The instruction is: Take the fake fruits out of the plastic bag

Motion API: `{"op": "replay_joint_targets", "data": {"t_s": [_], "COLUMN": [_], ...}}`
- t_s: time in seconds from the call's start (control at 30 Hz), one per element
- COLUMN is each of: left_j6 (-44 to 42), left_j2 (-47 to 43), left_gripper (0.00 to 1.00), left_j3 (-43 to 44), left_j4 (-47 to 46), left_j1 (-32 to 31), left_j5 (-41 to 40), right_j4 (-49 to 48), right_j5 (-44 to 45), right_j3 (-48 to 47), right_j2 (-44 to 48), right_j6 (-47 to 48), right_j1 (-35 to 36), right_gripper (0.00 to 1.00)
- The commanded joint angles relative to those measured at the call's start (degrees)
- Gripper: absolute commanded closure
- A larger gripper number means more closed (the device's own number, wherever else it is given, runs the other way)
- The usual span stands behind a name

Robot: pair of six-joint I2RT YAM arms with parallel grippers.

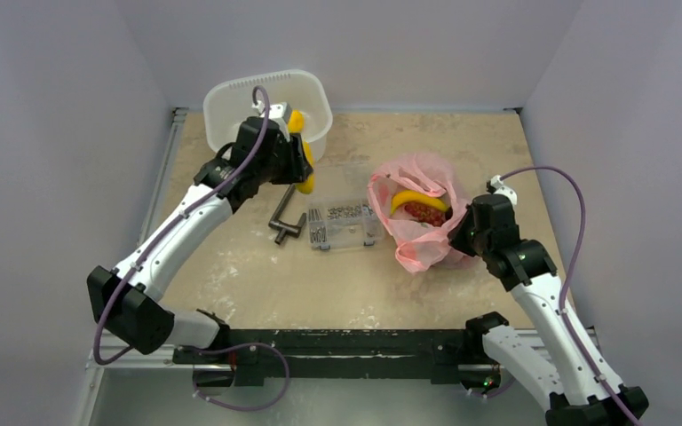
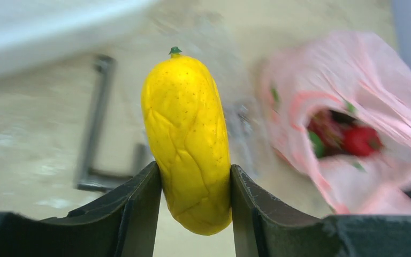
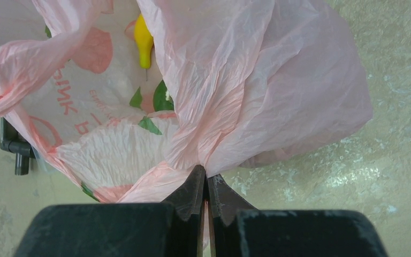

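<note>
My left gripper (image 1: 303, 166) is shut on an oblong yellow fake fruit (image 2: 188, 144) with a small green stem and holds it in the air just in front of the white tub; its jaws press on both sides of it (image 2: 195, 172). The pink plastic bag (image 1: 415, 232) lies at centre right with its mouth open. A yellow banana (image 1: 416, 199) and a red bumpy fruit (image 1: 425, 213) lie inside. My right gripper (image 1: 455, 232) is shut on the bag's film at its near right edge (image 3: 205, 174). The banana's tip (image 3: 143, 40) shows inside the bag (image 3: 278, 80).
The white tub (image 1: 231, 99) stands at the back left. A clear screw box (image 1: 346, 224) sits mid-table beside the bag. A dark metal angled tool (image 1: 285, 218) lies left of the box. Grey walls enclose the table.
</note>
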State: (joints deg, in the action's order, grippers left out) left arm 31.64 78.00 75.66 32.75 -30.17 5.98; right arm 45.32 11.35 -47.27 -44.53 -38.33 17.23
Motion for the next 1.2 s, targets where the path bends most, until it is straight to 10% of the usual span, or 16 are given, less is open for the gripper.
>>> {"op": "replay_joint_targets", "data": {"t_s": [0.0,0.3,0.53,0.9,1.17], "left_j6": [-15.7,-30.8,-35.0,-26.1,-13.6], "left_j2": [3.5,30.5,42.6,50.1,37.0], "left_gripper": [1.00,1.00,1.00,0.29,0.15], "left_j3": [6.7,38.9,46.9,51.1,42.6], "left_j4": [-5.2,-5.7,-7.4,3.0,6.2], "left_j1": [2.5,13.1,17.4,22.7,25.9], "left_j5": [-27.6,-30.4,-27.5,-18.8,-8.2], "right_j4": [-2.5,-1.5,-2.0,-2.8,-4.3], "right_j5": [0.0,-1.3,-2.7,-2.8,-7.3], "right_j3": [-0.4,-0.8,-1.8,-1.8,-1.8], "right_j2": [-0.4,0.5,-0.2,-0.6,-0.8], "right_j6": [1.3,1.9,1.8,1.9,3.9], "right_j1": [0.1,0.1,0.1,0.1,0.1], "right_gripper": [1.00,1.00,1.00,1.00,1.00]}}
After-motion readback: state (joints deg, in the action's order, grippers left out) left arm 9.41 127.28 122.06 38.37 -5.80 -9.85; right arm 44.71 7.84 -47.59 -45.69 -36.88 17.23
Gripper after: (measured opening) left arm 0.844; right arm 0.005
